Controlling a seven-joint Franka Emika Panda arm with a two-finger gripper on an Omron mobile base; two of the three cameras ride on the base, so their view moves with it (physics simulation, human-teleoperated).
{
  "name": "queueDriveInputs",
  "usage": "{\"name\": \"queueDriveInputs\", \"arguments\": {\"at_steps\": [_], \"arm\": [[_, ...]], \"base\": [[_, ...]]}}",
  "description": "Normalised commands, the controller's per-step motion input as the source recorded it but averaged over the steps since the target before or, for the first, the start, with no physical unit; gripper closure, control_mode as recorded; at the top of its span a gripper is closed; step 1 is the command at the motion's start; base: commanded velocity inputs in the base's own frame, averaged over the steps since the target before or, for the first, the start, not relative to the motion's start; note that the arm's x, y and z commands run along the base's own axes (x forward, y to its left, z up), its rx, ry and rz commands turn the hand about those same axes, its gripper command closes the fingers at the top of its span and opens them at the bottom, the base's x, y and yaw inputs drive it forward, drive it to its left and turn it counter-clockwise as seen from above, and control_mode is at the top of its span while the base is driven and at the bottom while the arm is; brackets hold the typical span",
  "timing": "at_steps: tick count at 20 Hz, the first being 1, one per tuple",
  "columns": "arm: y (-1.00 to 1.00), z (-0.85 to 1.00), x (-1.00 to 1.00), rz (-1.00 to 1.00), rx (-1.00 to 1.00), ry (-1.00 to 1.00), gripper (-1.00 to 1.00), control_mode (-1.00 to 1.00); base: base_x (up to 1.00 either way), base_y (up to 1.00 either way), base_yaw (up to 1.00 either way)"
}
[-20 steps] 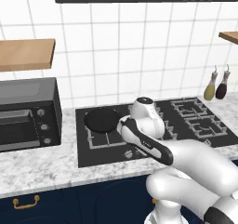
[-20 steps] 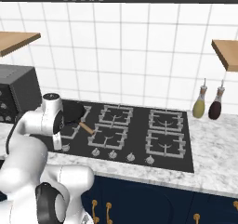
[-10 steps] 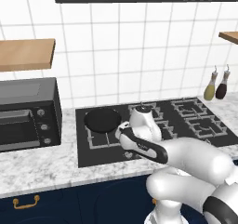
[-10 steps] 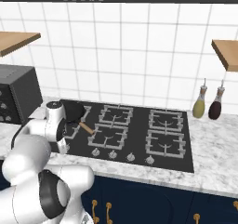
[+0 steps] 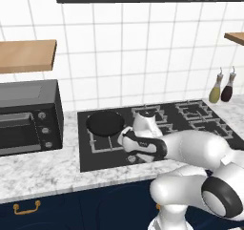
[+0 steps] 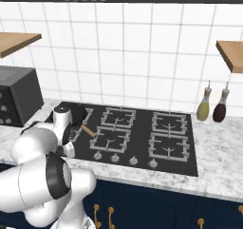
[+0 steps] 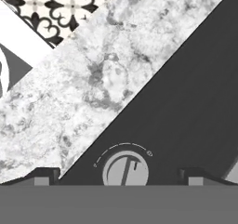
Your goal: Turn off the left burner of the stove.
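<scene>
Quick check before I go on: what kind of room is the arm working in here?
A rendered home kitchen, most likely: a black stove set in a marble counter, a toaster oven beside it, and oil bottles against the tiled wall.

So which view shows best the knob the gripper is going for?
The hand view: the knob sits between the two fingertips, its dial marks readable. The right base view shows the knob row small, with the arm covering its left end; in the left base view it shows just beside the arm.

White square wall tiles [image 5: 119, 57] fill the upper frame. Wooden shelves [image 5: 26, 55] hang at left and right edges. A marbled grey countertop [image 5: 38, 172] crosses the middle, navy cabinets [image 6: 156, 206] with brass handles [image 5: 26, 207] below. Patterned floor tiles [image 7: 60, 4] sit upper left in the hand view.
</scene>
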Motion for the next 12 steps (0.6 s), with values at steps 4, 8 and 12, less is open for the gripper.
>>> {"name": "queueDriveInputs", "arguments": {"at_steps": [4, 8, 12], "arm": [[0.01, -0.29, 0.22, 0.0, -0.04, 0.04, -1.0, -1.0], [0.0, -0.08, 0.02, 0.0, -0.01, 0.02, -1.0, -1.0], [0.01, 0.0, 0.0, 0.0, 0.0, 0.0, -1.0, -1.0]], "base": [[0.0, 0.0, 0.0], [0.0, 0.0, 0.0], [0.0, 0.0, 0.0]]}}
